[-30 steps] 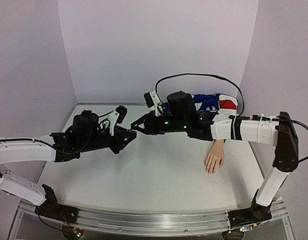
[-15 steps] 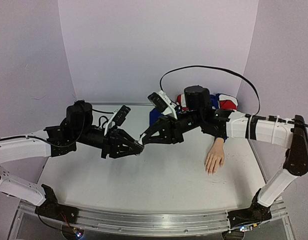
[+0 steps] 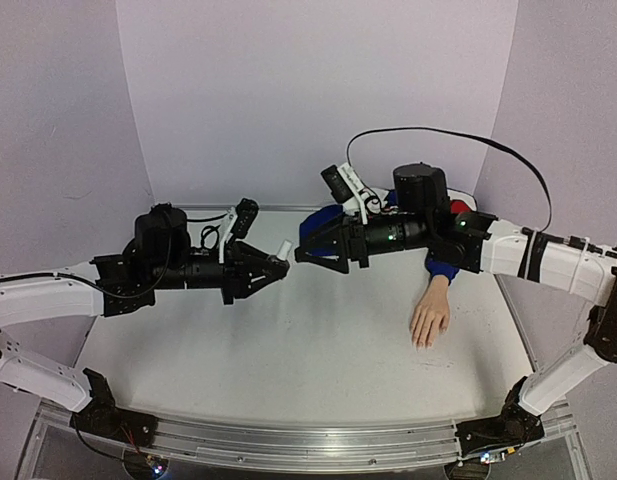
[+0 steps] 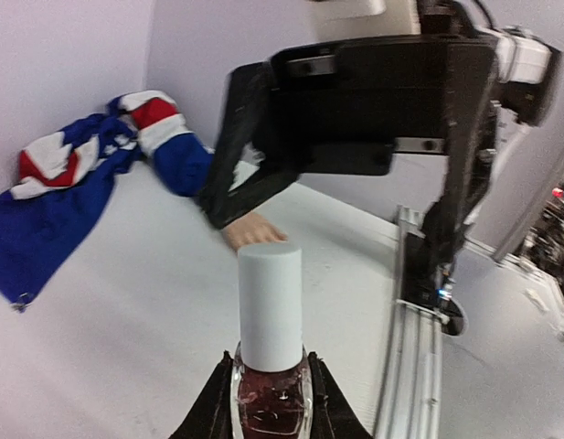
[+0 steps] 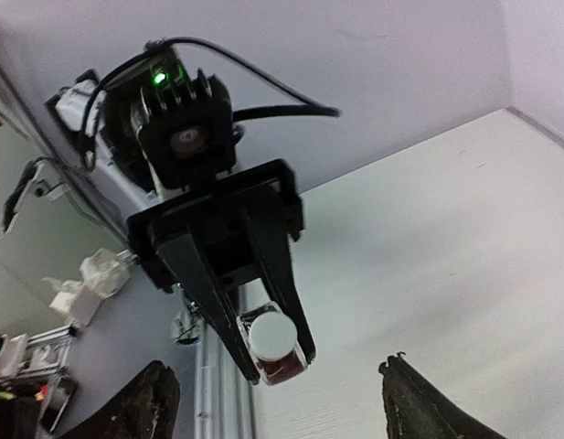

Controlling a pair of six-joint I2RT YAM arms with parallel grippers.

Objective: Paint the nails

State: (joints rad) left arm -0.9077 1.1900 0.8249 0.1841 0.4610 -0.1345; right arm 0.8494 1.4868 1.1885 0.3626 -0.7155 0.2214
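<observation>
Overhead, the left gripper (image 3: 271,268) clamped the polish bottle (image 3: 282,254), its long axis aimed at the right gripper (image 3: 308,247); the nails (image 3: 421,343) lay well apart, near-right, closer to the right arm. From the left wrist, the white cap (image 4: 270,306) jutted beyond the pinching jaws. From the right wrist, the fingers (image 5: 154,402) gaped empty, with the cap dead ahead.

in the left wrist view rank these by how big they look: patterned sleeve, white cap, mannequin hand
1. patterned sleeve
2. white cap, enlarged by its nearness to the camera
3. mannequin hand, mostly hidden, so only a sliver shows
</observation>
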